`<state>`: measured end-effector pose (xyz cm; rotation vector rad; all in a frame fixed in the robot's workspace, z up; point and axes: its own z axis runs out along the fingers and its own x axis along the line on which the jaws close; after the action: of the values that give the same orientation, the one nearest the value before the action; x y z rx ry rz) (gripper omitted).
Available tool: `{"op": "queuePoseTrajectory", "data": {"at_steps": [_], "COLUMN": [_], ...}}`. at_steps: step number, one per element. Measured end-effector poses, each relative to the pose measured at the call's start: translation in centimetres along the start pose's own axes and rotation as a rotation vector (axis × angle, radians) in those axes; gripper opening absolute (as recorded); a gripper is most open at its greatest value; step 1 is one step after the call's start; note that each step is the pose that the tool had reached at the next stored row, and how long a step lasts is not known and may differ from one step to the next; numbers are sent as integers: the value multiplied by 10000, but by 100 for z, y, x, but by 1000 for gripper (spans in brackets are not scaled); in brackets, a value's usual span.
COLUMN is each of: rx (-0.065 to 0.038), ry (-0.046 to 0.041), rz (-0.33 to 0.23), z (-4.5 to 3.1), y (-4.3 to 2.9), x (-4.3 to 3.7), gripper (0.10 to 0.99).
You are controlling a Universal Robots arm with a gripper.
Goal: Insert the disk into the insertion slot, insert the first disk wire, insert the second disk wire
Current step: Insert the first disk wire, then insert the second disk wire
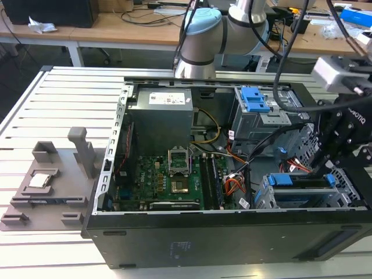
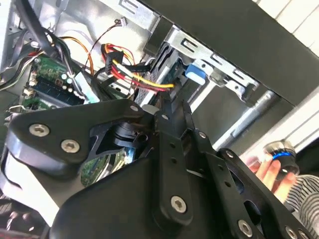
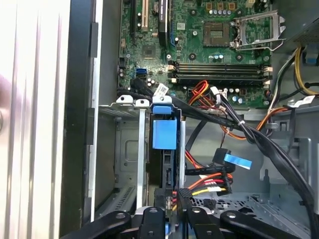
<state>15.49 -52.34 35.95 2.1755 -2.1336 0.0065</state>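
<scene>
The disk (image 3: 167, 167) stands edge-on inside the insertion slot (image 3: 127, 149), a grey sheet-metal cage at the exterior view's lower right. Its blue carrier (image 3: 164, 133) (image 1: 283, 179) shows at the cage mouth. My gripper (image 3: 174, 215) reaches down at the disk's rear end. Its fingers (image 3: 153, 215) are closed around a black connector with a red, yellow and black disk wire (image 3: 207, 189). In the second wrist view the gripper (image 2: 172, 107) pinches where those wires (image 2: 144, 82) end, close to the blue carrier tab (image 2: 195, 73). In the exterior view the gripper (image 1: 322, 170) hangs over the cage.
A taller cage with a blue latch (image 1: 254, 99) stands behind. The motherboard (image 1: 174, 177) and loose cable bundles (image 3: 249, 134) fill the case middle. A grey fixture plate (image 1: 46, 186) lies outside the case. A person's hand (image 2: 269, 169) shows beyond the case wall.
</scene>
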Motion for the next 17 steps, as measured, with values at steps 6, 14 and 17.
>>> {"op": "queuePoseTrajectory", "data": {"at_steps": [6, 14, 17], "rx": [-1, -1, -1], "ry": [49, 48, 48], "rz": [3, 3, 2], "z": [-187, -205, -205], "y": [11, 12, 12], "x": [-32, -33, -32], "gripper": [106, 106, 106]}}
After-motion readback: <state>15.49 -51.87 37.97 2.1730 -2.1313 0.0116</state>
